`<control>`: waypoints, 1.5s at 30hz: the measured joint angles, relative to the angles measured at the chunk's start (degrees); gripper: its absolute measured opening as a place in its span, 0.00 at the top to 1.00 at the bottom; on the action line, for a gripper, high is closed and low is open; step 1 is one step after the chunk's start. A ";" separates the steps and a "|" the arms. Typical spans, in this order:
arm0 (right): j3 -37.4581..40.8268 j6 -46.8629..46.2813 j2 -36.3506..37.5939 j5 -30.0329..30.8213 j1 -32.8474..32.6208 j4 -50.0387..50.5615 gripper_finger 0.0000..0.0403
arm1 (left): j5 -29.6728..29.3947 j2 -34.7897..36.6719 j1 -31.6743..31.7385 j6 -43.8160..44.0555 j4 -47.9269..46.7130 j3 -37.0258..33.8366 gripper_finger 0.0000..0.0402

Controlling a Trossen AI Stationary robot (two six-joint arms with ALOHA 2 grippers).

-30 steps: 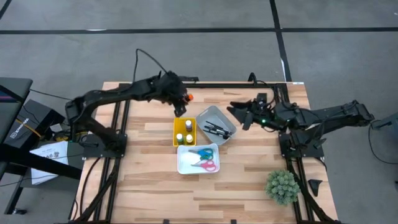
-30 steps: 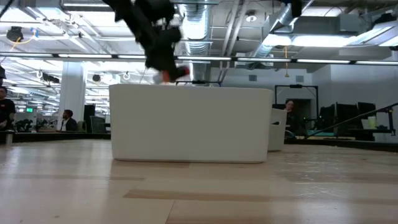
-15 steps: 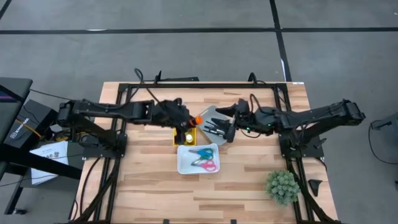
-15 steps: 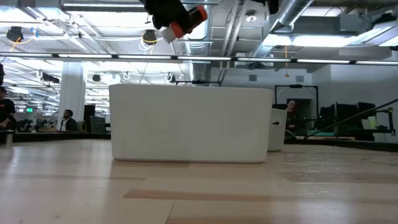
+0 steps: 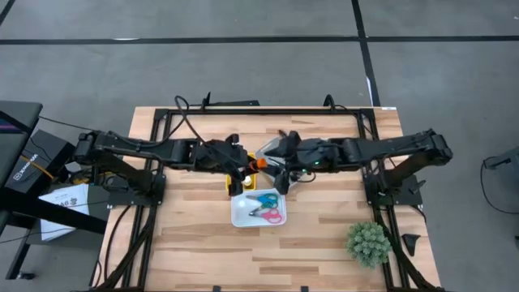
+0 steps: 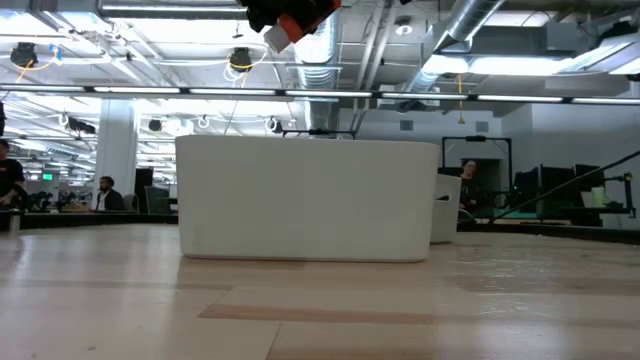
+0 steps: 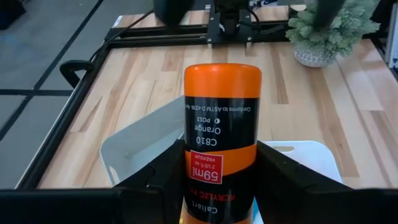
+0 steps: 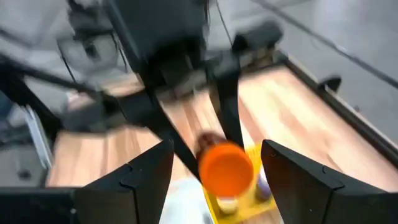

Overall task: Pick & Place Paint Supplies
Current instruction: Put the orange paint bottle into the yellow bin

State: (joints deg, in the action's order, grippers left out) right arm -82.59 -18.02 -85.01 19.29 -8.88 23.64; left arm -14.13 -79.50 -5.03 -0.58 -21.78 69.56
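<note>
Above the yellow tray (image 5: 229, 180), left hand (image 5: 246, 165) grips orange paint bottle (image 7: 221, 134).

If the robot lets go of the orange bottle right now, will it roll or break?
Probably roll: the orange bottle is a smooth round cylinder, held by the left gripper above the yellow bin. It looks like stiff plastic, so breaking seems unlikely. It is tall and narrow, so it could tip if set upright.

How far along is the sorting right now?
Scissors already lie in the white tray, and bottles stand in the yellow bin. The left hand holds the orange paint bottle above that bin, not yet released. The right hand hovers over the grey bin. Placing the orange bottle remains.
</note>
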 joint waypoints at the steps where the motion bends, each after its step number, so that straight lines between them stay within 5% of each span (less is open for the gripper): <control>1: -0.98 0.00 -0.69 0.00 0.00 2.23 0.41 | 0.02 0.00 -0.08 0.01 0.20 0.00 0.63; 22: -2.96 -2.13 -4.11 -0.72 0.02 5.73 0.41 | 0.17 -0.04 -1.14 0.06 2.75 0.00 0.63; 36: -2.95 -2.19 -4.13 -1.49 0.04 5.70 0.71 | 0.17 -0.04 -1.12 -0.05 2.71 0.00 0.62; 45: -2.90 -3.94 -3.43 -1.31 0.04 4.45 0.66 | 0.16 0.05 -0.13 0.00 -3.39 0.09 0.56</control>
State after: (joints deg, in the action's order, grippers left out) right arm -85.49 -21.96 -88.45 17.98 -8.84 28.09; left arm -13.97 -79.46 -5.17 -0.58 -25.17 69.65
